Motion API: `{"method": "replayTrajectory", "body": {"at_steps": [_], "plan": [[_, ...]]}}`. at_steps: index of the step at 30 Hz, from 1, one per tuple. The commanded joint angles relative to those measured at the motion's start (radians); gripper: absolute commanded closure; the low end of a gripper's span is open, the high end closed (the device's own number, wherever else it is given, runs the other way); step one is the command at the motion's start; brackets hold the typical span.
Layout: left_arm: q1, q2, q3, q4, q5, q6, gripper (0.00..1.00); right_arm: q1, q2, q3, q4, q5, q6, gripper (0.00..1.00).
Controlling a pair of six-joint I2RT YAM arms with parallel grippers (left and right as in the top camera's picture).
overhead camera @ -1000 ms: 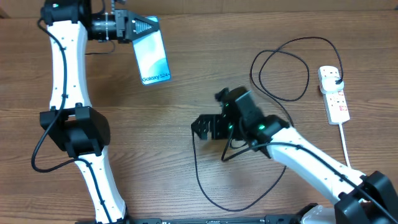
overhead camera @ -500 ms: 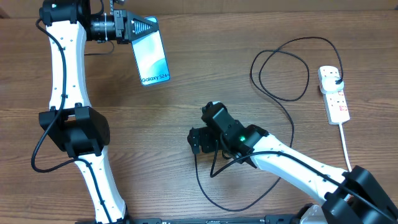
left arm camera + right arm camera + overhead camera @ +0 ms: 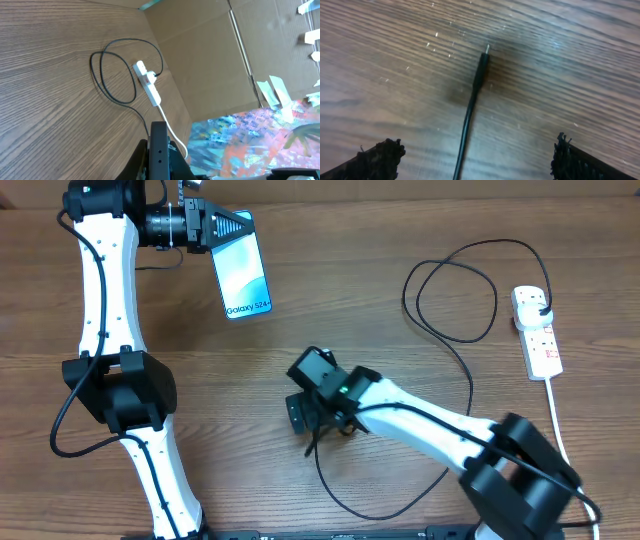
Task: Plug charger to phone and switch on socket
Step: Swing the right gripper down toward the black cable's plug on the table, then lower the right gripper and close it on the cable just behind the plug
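Clenching the phone point(image 3: 246, 275) by its far edge, seemingly lifted at far left, the left gripper point(image 3: 230, 227) leaves open wooden table point(image 3: 230, 370) around the splayed right gripper point(image 3: 475, 162) straddling the charger point(image 3: 479, 75) tip, socket point(image 3: 537, 330) near the right edge.

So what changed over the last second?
The right gripper swung left, jaws open, and now sits over the charger tip; nothing is gripped yet. The left gripper still holds the phone, and the socket hasn't moved.
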Motion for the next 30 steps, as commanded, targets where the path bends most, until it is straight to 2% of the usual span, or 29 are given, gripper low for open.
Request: {"method": "replayTrajectory", "body": {"at_steps": [1,9,30], "plan": [[-0.010,0.009,0.001,0.001,0.027,0.018,0.96,0.008,0.023,0.051,-0.016,0.037,0.002,0.02],[-0.010,0.009,0.001,0.010,0.027,0.019,0.96,0.008,0.023,0.051,-0.084,0.037,0.080,0.02],[-0.010,0.009,0.001,0.013,0.027,0.019,0.96,0.007,0.057,0.071,-0.070,0.053,0.111,0.07]]}}
